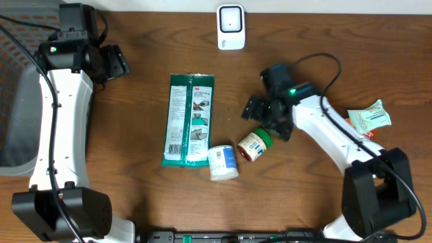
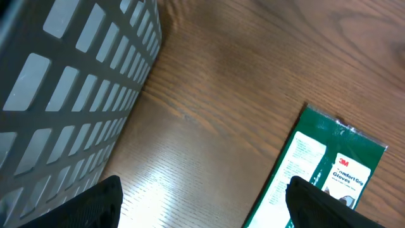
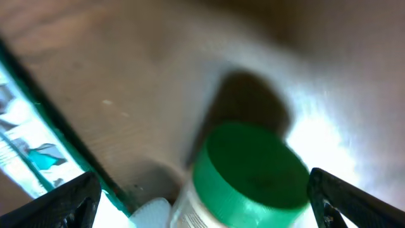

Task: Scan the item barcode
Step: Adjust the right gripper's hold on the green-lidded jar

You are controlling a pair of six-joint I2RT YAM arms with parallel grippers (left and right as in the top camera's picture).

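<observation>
A small bottle with a green cap [image 1: 254, 145] lies on its side on the wooden table. In the right wrist view, the cap [image 3: 250, 168] is blurred and sits between the two wide-apart fingers without touching them. My right gripper [image 1: 263, 120] [image 3: 205, 206] hovers open just above the cap end, holding nothing. A white scanner unit [image 1: 230, 27] stands at the far edge. My left gripper [image 1: 120, 64] [image 2: 202, 209] is open and empty at the far left, over bare wood between the basket and the glove packet.
A green 3M glove packet [image 1: 190, 119] [image 2: 323, 171] lies flat at centre. A white jar [image 1: 223, 163] [image 3: 152, 212] lies beside the bottle. A teal packet [image 1: 369, 116] sits at the right. A grey mesh basket [image 1: 13, 121] [image 2: 69, 82] stands at the left edge.
</observation>
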